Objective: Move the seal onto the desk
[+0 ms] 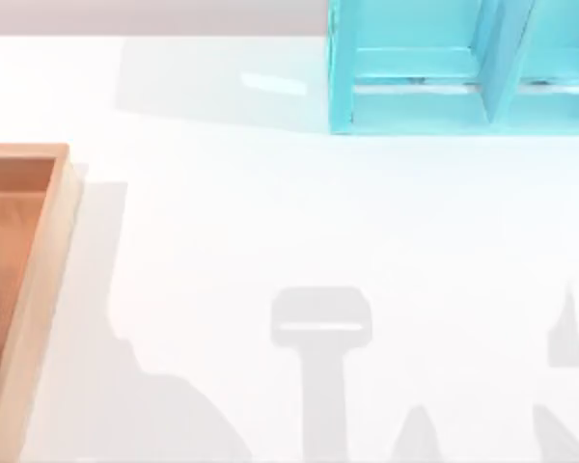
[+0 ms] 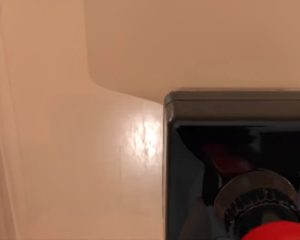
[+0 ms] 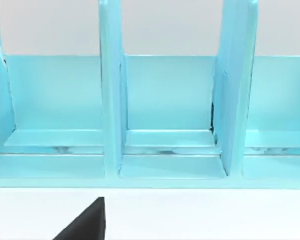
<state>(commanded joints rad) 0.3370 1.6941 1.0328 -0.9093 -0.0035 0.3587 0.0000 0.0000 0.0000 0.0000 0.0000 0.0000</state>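
One relation decides the coming move — the seal [image 2: 230, 150] sits right under my left wrist camera, so close that its black square base and red knob crowd that view. The warm orange-brown surface around it matches the floor of the wooden tray [image 1: 58, 251]. I judge the seal is still in the tray, not yet on the desk [image 1: 299, 222].

From above, the tray lies at 9 o'clock on the table and bare white desk stretches from it toward 3 o'clock. My left arm is plainly the nearer one. The carry would run out of the tray toward the open middle, over the tray's wall. The knob seems to point up toward my camera, so the seal's long axis looks roughly upright, though I cannot be sure of the tilt.

Whether my left gripper is apart, together or clamped on the seal, I cannot tell.

Farther right, the turquoise shelf [image 1: 444, 68] stands at 1 o'clock. My right arm faces its compartments from over the desk, well apart from the seal. A black wedge [image 3: 87, 222] at the edge of the right wrist view is probably part of my right gripper — its state I cannot tell either.
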